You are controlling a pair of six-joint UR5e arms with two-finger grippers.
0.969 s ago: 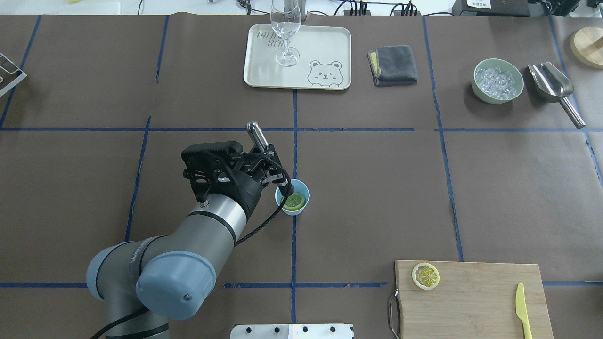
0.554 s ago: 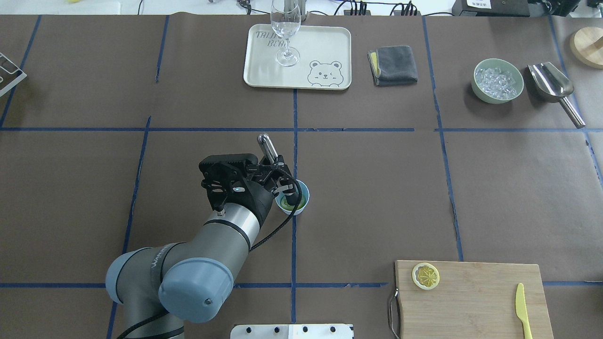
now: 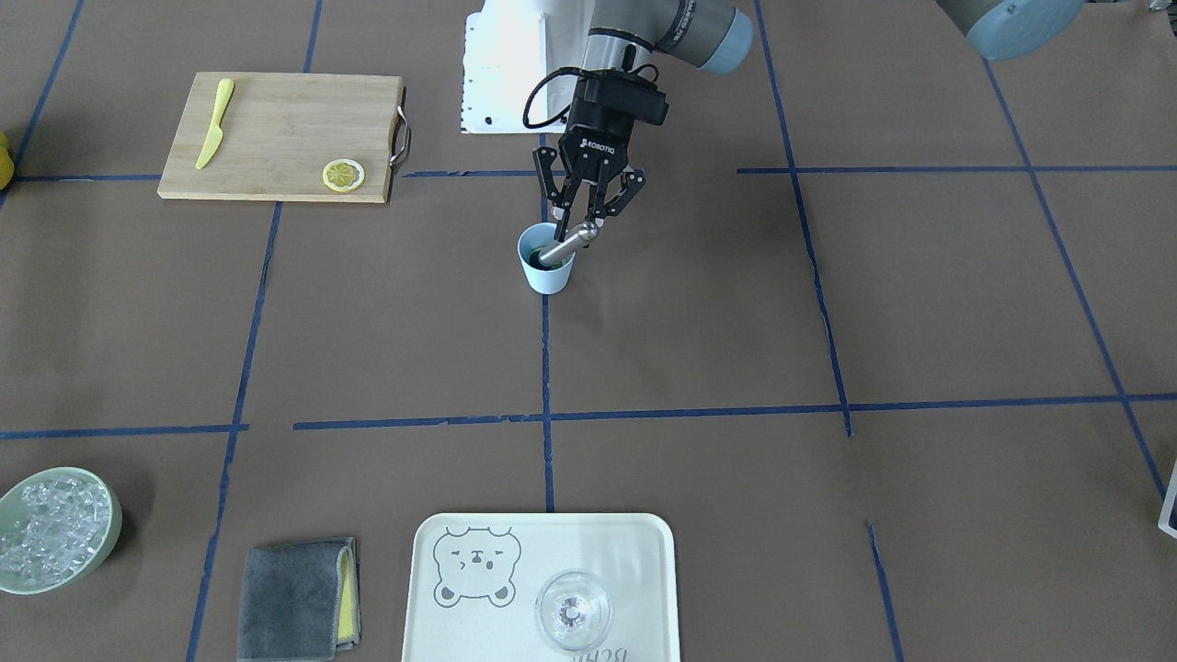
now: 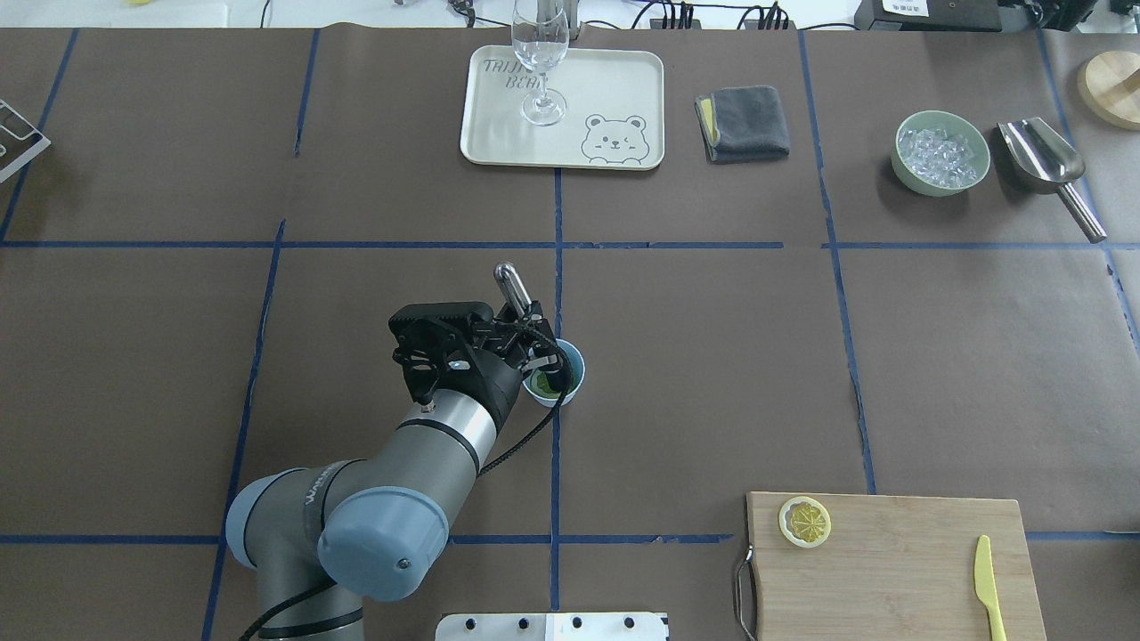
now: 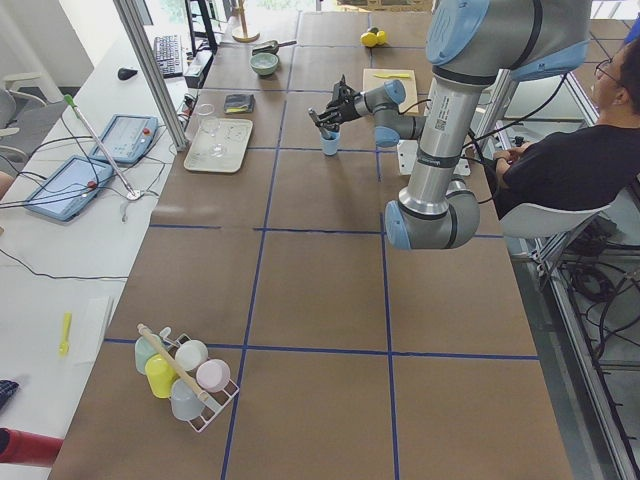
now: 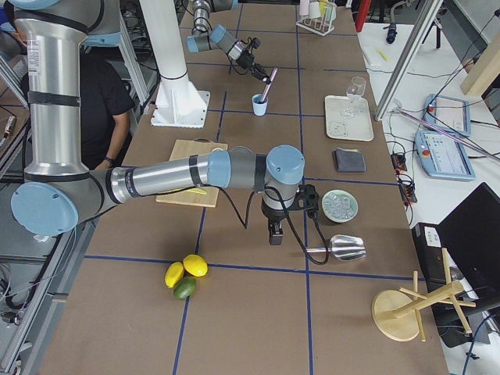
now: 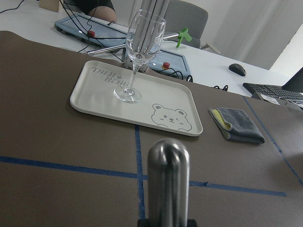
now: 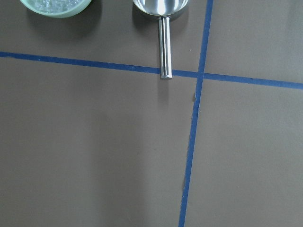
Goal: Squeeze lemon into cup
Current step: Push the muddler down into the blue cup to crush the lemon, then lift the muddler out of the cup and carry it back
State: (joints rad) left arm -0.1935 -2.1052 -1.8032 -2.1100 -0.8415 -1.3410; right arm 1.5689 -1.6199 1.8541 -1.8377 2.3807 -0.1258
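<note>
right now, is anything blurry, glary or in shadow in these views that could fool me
Left wrist view: the steel rod close to the lens looks soft, with a bright highlight on its tip, while the wine glass and tray behind are sharp. Overhead view: the cup is shaded inside, so the lemon looks dark green. Right wrist view: sharp, evenly lit.

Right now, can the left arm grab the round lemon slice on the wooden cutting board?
Probably not yet: its tool is shut on a silver metal rod dipped in the pale blue cup; nothing covers the lemon slice.
</note>
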